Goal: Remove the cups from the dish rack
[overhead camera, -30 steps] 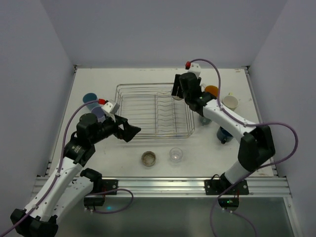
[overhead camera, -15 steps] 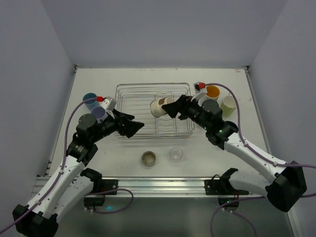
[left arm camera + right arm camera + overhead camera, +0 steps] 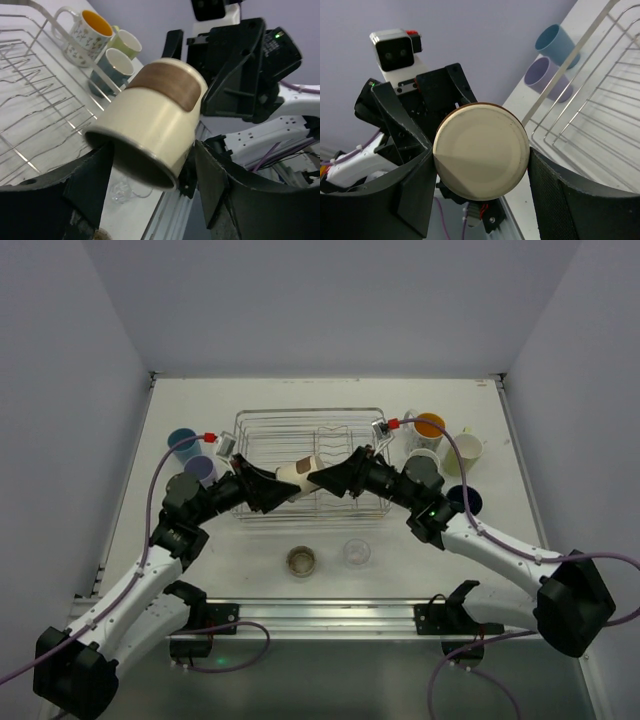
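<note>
A cream cup with a brown band [image 3: 299, 474] hangs on its side above the dish rack [image 3: 300, 425], between my two grippers. My right gripper [image 3: 327, 480] is shut on its base end; in the right wrist view the cup's round base [image 3: 480, 150] fills the space between my right gripper's [image 3: 480, 165] fingers. My left gripper [image 3: 272, 489] is open, with its jaws on either side of the cup's rim [image 3: 150, 135]; a small gap shows beside one finger [image 3: 215, 185]. The rack's inside shows no other cups.
Teal [image 3: 181, 440] and lavender [image 3: 200, 470] cups stand left of the rack. To its right stand a white mug with an orange inside [image 3: 429, 426], a yellow-green cup [image 3: 466, 447], a light blue cup [image 3: 424, 462] and a dark blue cup [image 3: 465, 500]. In front stand a clear glass [image 3: 356, 553] and a metallic cup [image 3: 302, 561].
My right gripper lifted the cream cup from the rack's far right and carried it left over the rack. My left gripper moved right to meet it, jaws now around the rim.
</note>
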You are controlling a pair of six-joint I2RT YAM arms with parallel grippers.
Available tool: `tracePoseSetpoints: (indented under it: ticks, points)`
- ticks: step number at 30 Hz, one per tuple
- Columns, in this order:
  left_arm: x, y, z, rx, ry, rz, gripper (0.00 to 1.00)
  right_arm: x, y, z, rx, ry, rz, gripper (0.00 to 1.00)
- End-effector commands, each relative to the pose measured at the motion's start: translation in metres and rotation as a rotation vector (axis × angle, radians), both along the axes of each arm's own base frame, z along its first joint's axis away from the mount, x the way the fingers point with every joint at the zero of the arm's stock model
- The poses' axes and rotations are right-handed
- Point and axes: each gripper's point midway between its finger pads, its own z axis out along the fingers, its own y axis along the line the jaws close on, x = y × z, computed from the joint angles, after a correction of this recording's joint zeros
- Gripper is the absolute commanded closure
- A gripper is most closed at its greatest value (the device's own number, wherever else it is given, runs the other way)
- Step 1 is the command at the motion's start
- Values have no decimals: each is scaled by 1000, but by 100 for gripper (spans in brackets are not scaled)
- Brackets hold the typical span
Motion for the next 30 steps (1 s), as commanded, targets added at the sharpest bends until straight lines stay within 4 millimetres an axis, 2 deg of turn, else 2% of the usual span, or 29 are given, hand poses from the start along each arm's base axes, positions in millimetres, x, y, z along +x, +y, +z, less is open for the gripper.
tracePoseSetpoints:
  ticks: [1,5,6,8,9,10,11,12,13,14,15,16,17,18,19,20,21,22,23,24,25,27,29,30]
  points:
    - [-12,-7,26,-87,-68,-63,34,-19,14,28,116,-48,119,66]
    - [-13,-5,35,-111,-98,-47,46,-20,23,17,143,-3,156,66]
    - [-12,-5,35,-112,-99,-40,58,-21,24,18,155,-8,166,66]
    - [-8,-3,33,-103,-96,-8,70,-25,27,16,163,12,194,63]
    - [-5,-1,33,-94,-93,7,84,-25,27,15,169,12,197,57]
    - [-1,2,35,-85,-98,43,89,-25,27,14,167,18,197,36]
    - [3,4,21,-29,-67,70,92,-24,25,13,166,22,185,23]
    - [7,8,27,-2,-73,101,97,-24,22,11,159,21,171,13]
    - [17,17,27,28,-68,180,99,-24,19,10,151,15,159,4]
    - [21,26,4,137,-8,226,100,-21,15,8,143,15,142,1]
    - [24,33,14,171,-13,267,100,-23,10,5,124,12,134,1]
    - [31,46,11,223,10,347,100,-24,7,4,114,9,126,1]
    - [27,59,-12,339,78,377,100,-23,3,0,98,9,116,1]
    - [26,68,2,371,70,416,100,-23,-1,-12,51,18,100,1]
    - [33,86,-3,450,81,500,100,-25,-7,-8,41,-4,83,1]
    - [23,101,-23,553,168,527,100,-25,-10,-12,11,-1,65,1]
    - [22,113,-15,591,176,573,100,-21,-15,-26,-54,43,27,1]
    - [23,129,-20,656,202,646,100,-22,-21,-24,-87,1,5,1]
    - [13,143,-33,730,260,669,100,-22,-25,-27,-118,1,-11,1]
    - [11,152,-34,761,282,708,100,-19,-32,-38,-187,15,-46,1]
    - [11,167,-38,803,304,781,100,-18,-37,-39,-211,11,-67,1]
    - [2,181,-49,860,363,827,100,-22,-50,-39,-264,-13,-96,1]
    - [1,192,-56,892,388,881,100,-22,-63,-30,-272,-46,-151,1]
    - [3,195,-63,925,412,896,100,-23,-68,-33,-297,-48,-165,1]
